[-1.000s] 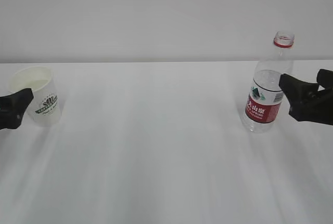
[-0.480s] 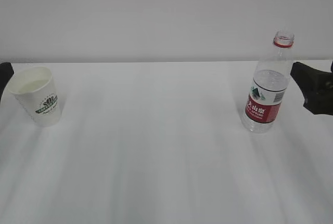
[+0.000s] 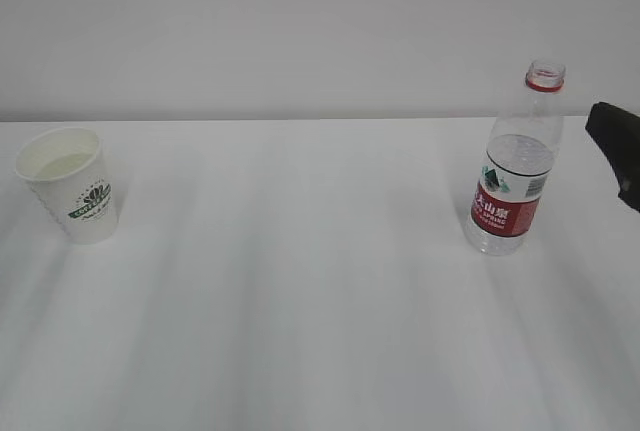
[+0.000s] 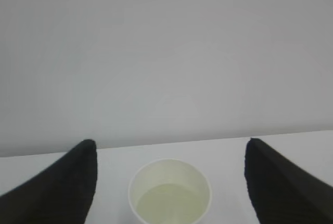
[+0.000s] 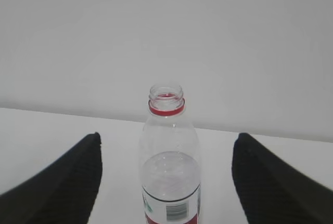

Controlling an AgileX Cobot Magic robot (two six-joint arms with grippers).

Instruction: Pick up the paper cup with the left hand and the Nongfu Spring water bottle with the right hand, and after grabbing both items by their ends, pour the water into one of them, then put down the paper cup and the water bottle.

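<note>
So the big white table (image 3: 300, 331) has the clear ribbed Nongfu Spring water bottle (image 3: 514, 176) upright at right, the small white paper cup (image 3: 70, 183) far left with water (image 4: 169, 206) in it. Both set down. Right hand (image 5: 166, 182) and left hand (image 4: 169, 182) gape wide, gripping nothing. Next I'd guess: just pull clear.

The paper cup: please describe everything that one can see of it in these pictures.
The paper cup is small, white and tapered, wider at its rolled rim, with a dark green logo and lettering on its side. It looks like thin coated paper. It stands upright near the table's left edge, far from the bottle. The left wrist view shows a pale cream inside with some clear liquid at the bottom. Nothing touches it except the table; the open black gripper fingers stay apart on both sides.
</note>
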